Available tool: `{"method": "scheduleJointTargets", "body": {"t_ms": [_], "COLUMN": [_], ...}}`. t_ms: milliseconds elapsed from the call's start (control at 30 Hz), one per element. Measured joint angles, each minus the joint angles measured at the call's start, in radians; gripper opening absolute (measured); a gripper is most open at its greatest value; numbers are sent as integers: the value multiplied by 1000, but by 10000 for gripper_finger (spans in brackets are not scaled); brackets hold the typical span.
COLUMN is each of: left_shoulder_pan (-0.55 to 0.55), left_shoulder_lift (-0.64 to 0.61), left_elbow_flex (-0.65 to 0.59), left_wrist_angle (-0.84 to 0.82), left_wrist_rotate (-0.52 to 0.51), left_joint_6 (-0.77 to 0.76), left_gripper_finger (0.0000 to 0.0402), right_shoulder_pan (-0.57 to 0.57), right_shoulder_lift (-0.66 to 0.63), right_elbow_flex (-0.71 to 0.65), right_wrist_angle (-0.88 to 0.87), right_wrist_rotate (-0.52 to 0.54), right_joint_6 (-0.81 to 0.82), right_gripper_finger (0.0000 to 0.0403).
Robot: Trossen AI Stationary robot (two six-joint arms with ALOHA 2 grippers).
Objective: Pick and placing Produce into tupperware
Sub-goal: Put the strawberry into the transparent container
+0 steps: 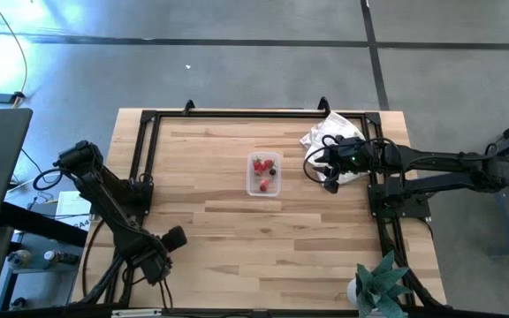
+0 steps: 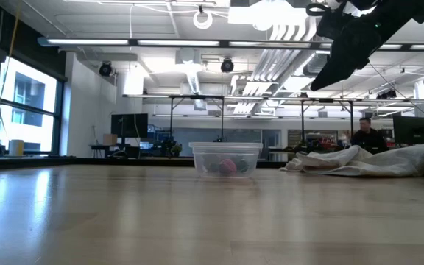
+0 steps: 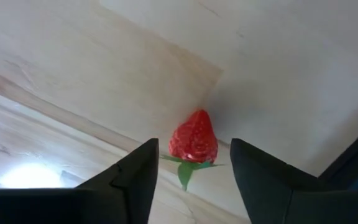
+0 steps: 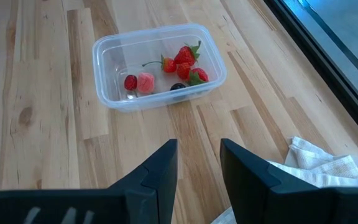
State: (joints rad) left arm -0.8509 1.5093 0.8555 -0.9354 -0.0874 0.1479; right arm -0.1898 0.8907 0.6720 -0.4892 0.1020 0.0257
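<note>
Your left gripper (image 3: 191, 180) sits at the lower left of the high view, near the table's front edge, fingers parted with a strawberry (image 3: 194, 137) lying between and just beyond them. You can't tell from that wrist view whether either finger touches it. Treat this berry as light, soft and easily bruised, with a bumpy red skin and a green leafy cap at its wide end. Take it across the plump middle with a gentle squeeze, not by the leaves, which would likely slip or tear.

The tupperware (image 1: 264, 174) stands at the centre of the high view: a clear, thin-walled rectangular tub with rounded corners, likely light enough to slide on the smooth wood if bumped. In the right wrist view it already holds several red strawberries (image 4: 187, 57), a pale pink piece (image 4: 145, 82) and a dark berry (image 4: 177, 88).

Your right gripper (image 4: 197, 163) hangs above the table right of centre, released and empty, beside a crumpled white cloth (image 1: 332, 134).
</note>
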Motion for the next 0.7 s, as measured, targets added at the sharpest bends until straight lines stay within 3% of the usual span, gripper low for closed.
{"method": "scheduleJointTargets", "body": {"t_ms": [700], "left_shoulder_pan": [1], "left_shoulder_lift": [1], "left_elbow_flex": [-82], "left_wrist_angle": [97], "left_wrist_rotate": [13], "left_joint_6": [50], "left_gripper_finger": [177], "right_shoulder_pan": [0], "right_shoulder_lift": [0], "right_elbow_flex": [0], "right_wrist_angle": [0], "right_wrist_rotate": [0], "right_joint_6": [0], "right_gripper_finger": [112]}}
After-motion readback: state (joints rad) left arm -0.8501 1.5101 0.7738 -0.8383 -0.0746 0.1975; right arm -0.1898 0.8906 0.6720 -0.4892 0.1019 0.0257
